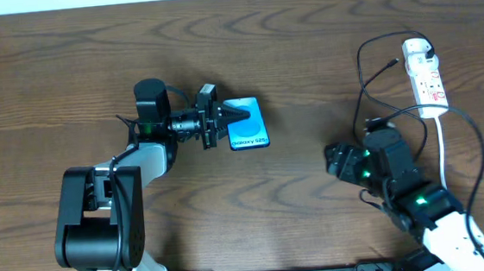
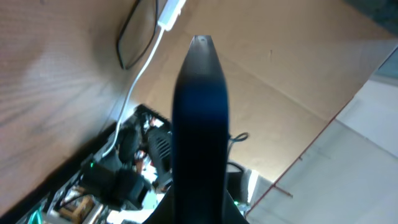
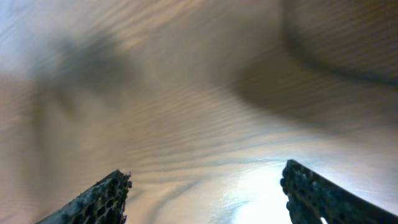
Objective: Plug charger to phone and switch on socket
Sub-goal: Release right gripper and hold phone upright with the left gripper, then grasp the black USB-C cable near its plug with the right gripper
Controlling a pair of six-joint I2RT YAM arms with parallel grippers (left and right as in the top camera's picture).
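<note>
From overhead, your left gripper (image 1: 245,114) has its fingers closed on the upper left part of the phone (image 1: 250,130). The phone is held flat and screen up, near the middle of the table (image 1: 260,30). That holds the phone up for the connector. The socket (image 1: 426,76) lies near the right edge, well apart from the phone. The charger (image 1: 364,82) loops in black beside it, one end running to the strip's far end. Your right gripper (image 1: 334,158) sits low between phone and socket, near the loop, probably placed to reach for the connector end.

In the left wrist view, the phone between the fingers (image 2: 199,124) fills the centre as one dark blade. Beyond it you see the cable loop, the white lead (image 2: 140,74) and the right arm (image 2: 124,180). The phone shows edge-on there.

In the right wrist view, the fingers (image 3: 102,199) stand wide apart over bare, blurred wood with nothing between them. The charger is not yet in hand.
</note>
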